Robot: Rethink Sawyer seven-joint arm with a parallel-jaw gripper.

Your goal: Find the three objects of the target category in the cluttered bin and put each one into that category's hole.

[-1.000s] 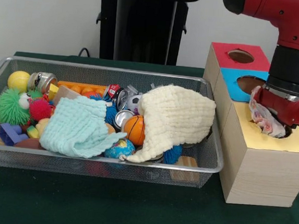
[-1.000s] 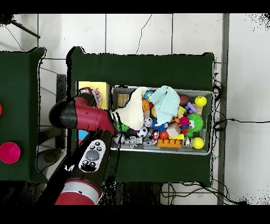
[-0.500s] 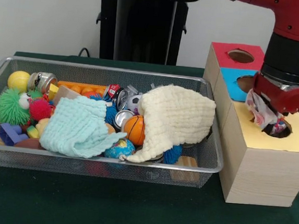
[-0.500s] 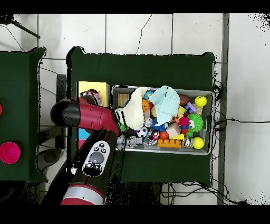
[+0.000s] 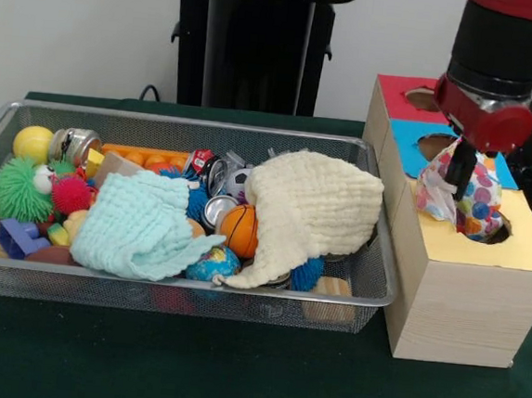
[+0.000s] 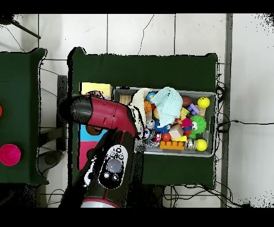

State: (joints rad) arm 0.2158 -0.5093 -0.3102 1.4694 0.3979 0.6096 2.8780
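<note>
My gripper (image 5: 461, 179) is shut on a white polka-dot cloth (image 5: 471, 194) and holds it above the yellow-topped wooden box (image 5: 463, 291). The cloth hangs down, and its lower end reaches the rim of the round hole (image 5: 498, 234). The wire-mesh bin (image 5: 207, 122) stands left of the boxes, full of toys. No other polka-dot cloth shows in it. In the overhead view my arm (image 6: 101, 115) covers the gripper, the cloth and most of the boxes; only parts of the yellow, blue and red tops show beside the bin (image 6: 215, 123).
A cream cloth (image 5: 312, 208) and a mint cloth (image 5: 137, 230) lie over balls, cans and blocks in the bin. The blue-topped box (image 5: 411, 137) and the red-topped box (image 5: 398, 91) stand behind the yellow one. The robot's black pedestal (image 5: 257, 40) is behind the bin.
My gripper has risen from the hole's mouth to well above the yellow box. The polka-dot cloth came up with it and now hangs mostly outside the hole.
</note>
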